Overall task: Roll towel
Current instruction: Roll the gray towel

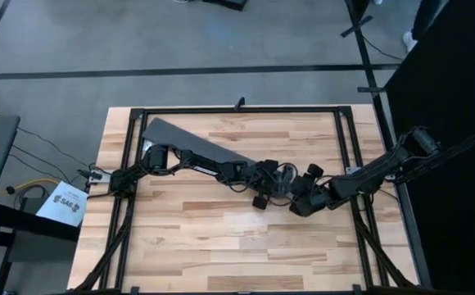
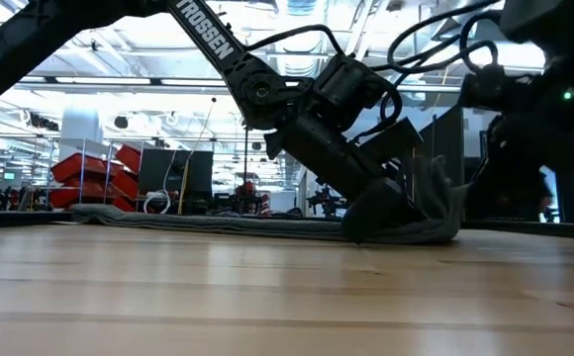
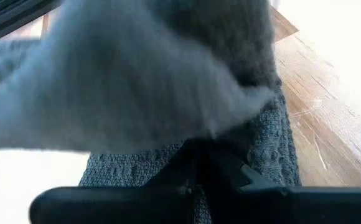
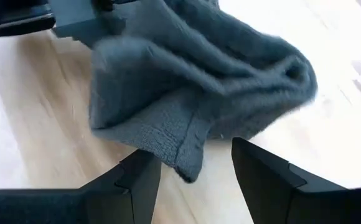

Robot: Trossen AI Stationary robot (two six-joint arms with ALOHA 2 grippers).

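the right gripper point(image 4: 190, 171) is seen nearest, its fingers spread wide with the hanging edge of the towel point(image 4: 193, 87) just ahead of the gap and nothing yet pinched. the towel lies as a long flat strip point(image 1: 192, 143) on the wooden table point(image 1: 221, 238), running from the far left corner toward the middle, where its near end is bunched and lifted. the left gripper point(image 2: 381, 203) is pressed into that bunched end; it appears to be clamped on the cloth, though the fingers are hidden by the fabric, so this cannot be told for sure. for a tidy roll, the lifted end should be turned over evenly across its width, the fold kept tight, and the strip kept straight behind it.
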